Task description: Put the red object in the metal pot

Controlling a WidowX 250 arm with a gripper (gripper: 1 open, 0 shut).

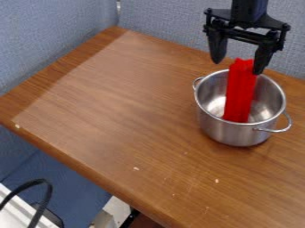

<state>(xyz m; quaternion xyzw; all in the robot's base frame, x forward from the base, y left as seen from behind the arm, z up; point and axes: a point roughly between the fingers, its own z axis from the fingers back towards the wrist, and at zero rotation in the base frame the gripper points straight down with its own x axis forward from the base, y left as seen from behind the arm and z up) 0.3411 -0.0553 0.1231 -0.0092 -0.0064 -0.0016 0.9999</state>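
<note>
A black cable (24,198) loops across the lower left corner of the frame, below the near edge of a wooden tabletop (113,107). The tabletop runs diagonally from the lower middle up toward the upper left, its brown surface bare over most of the left and centre.

At the right side of the frame, on the tabletop, stands the metal pot (244,116), round, shiny and straight-sided, with a small loop handle sticking out at its lower right. The red object (242,89) stands inside the pot, leaning almost upright, its lower end down in the bowl and its upper end rising above the rim.

Just above the pot's far rim, in the upper right of the frame, hangs the black hand (243,53), pointing down. Its two fingers are spread wide on either side of the top of the red object, holding nothing. A blue-grey wall (71,22) closes the background.
</note>
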